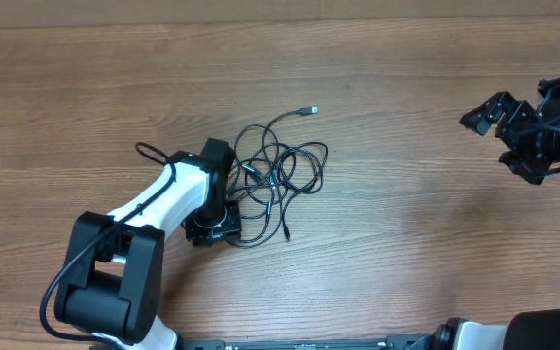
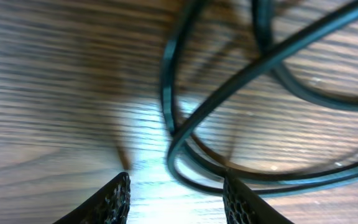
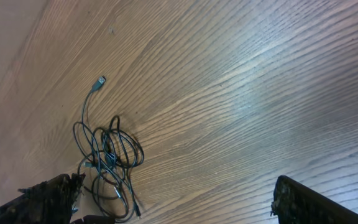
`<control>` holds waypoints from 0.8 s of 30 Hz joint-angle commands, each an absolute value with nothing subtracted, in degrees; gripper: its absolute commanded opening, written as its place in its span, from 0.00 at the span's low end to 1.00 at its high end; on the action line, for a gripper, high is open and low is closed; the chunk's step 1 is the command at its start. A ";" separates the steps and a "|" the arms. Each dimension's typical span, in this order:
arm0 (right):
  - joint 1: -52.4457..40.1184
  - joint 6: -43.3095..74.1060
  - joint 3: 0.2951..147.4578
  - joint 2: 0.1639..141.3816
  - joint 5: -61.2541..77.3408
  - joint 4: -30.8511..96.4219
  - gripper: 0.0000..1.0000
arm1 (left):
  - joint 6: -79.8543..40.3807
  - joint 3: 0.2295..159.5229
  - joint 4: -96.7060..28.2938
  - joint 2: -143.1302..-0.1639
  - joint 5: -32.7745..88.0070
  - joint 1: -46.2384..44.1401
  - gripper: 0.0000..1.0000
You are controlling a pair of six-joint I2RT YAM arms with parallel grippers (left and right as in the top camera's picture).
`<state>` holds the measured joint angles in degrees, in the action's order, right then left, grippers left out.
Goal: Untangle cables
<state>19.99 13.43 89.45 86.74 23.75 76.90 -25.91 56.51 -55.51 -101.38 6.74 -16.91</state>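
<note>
The cables (image 1: 280, 173) lie as a loose tangle of thin black loops on the wooden table (image 1: 406, 243). One silver-tipped plug (image 1: 309, 111) sticks out at the back and another end (image 1: 287, 233) points toward the front. My left gripper (image 1: 229, 206) is low over the tangle's left edge. In the left wrist view the cable loops (image 2: 174, 118) lie just ahead of the left gripper (image 2: 176, 202). Its jaws stand apart with bare wood between them, and one strand runs past the right fingertip (image 2: 241, 199). My right gripper (image 1: 499, 141) hovers far right, open and empty. Its view shows the cables (image 3: 107, 155) at a distance.
A thicker black wire (image 1: 149, 151) loops off the left arm near the tangle. The white left arm and its black base (image 1: 105, 282) fill the front left. The right arm's base (image 1: 552, 331) is at the front right corner.
</note>
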 commanded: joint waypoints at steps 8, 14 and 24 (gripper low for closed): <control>19.81 13.08 89.27 86.06 24.05 77.10 1.00 | -31.79 55.27 -55.92 -101.14 3.64 -17.28 0.46; 19.81 13.08 89.27 86.06 24.05 77.01 1.00 | -32.56 54.30 -57.95 -101.14 4.75 -17.28 0.45; 19.81 13.08 89.27 86.06 24.08 76.82 1.00 | -32.62 54.28 -57.34 -101.14 5.02 -17.28 0.44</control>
<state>19.99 13.41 89.45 86.74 23.77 77.12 -31.59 55.59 -57.78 -101.36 6.00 -16.91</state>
